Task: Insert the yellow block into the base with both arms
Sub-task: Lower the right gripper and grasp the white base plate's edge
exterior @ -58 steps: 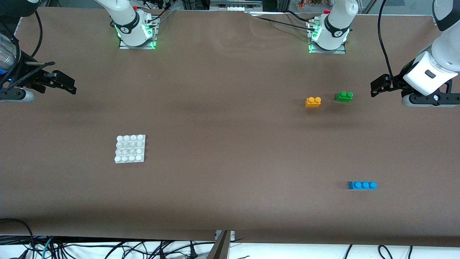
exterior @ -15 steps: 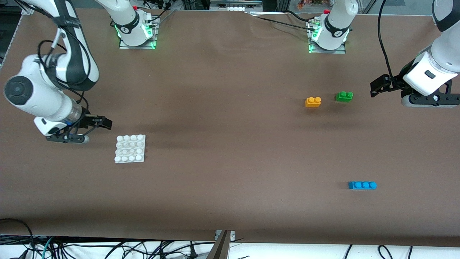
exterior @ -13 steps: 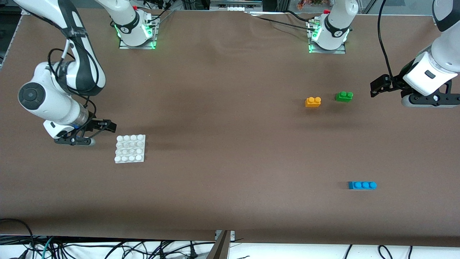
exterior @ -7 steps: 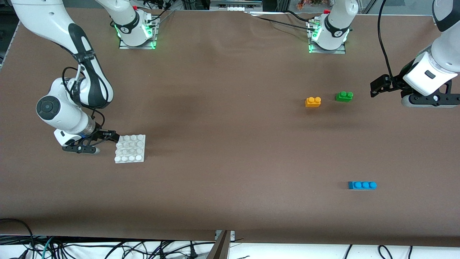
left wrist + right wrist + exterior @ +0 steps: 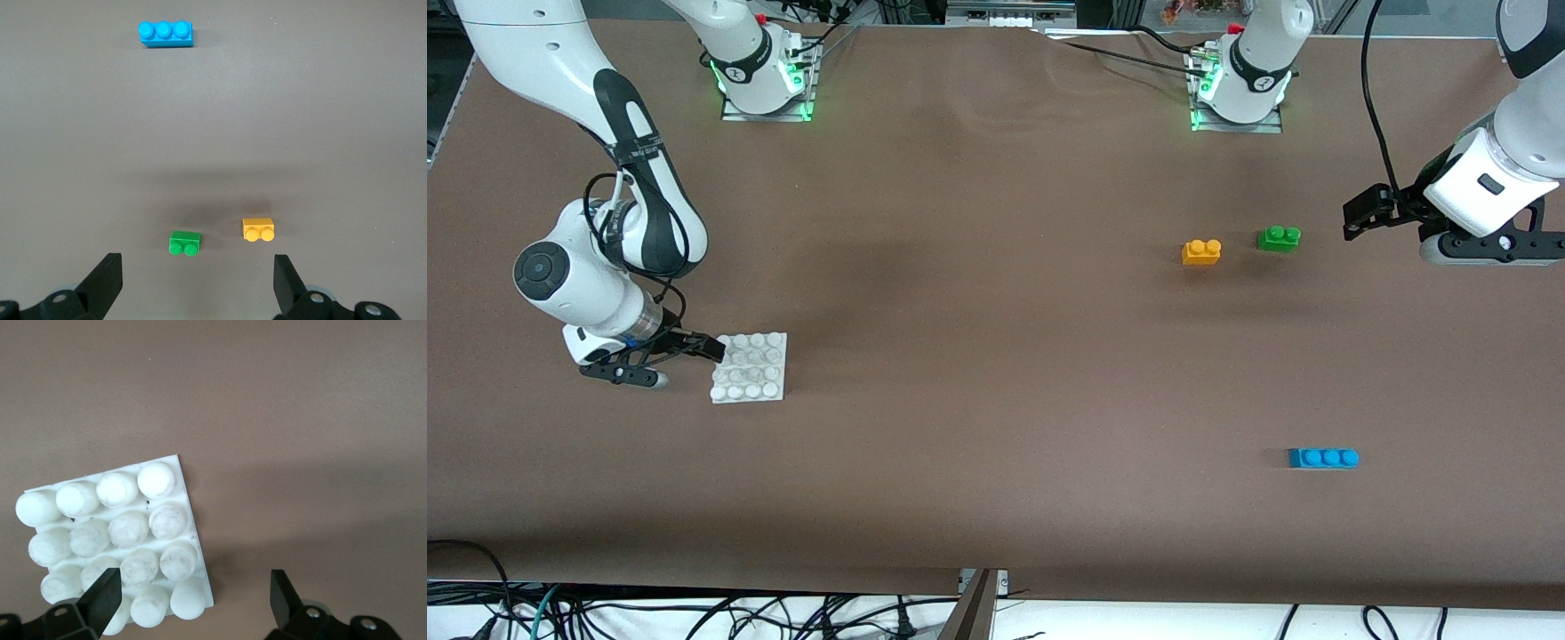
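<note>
The yellow block (image 5: 1201,252) lies on the table toward the left arm's end, beside the green brick (image 5: 1278,238). Both show in the left wrist view, yellow block (image 5: 257,229) and green brick (image 5: 185,243). My left gripper (image 5: 1356,218) is open and empty, high above the table, and waits (image 5: 197,283). The white studded base (image 5: 749,366) lies toward the right arm's end. My right gripper (image 5: 710,348) is open and low at the base's corner. In the right wrist view (image 5: 193,597) one finger is over the base's (image 5: 113,533) studs, the other over bare table.
A blue three-stud brick (image 5: 1323,458) lies nearer the front camera than the yellow block; it also shows in the left wrist view (image 5: 166,33). The brown table cover (image 5: 996,356) spans the table. Cables hang along the front edge.
My right arm has swung in from its end of the table and come down to the base's corner. The left arm and all bricks have not moved.
</note>
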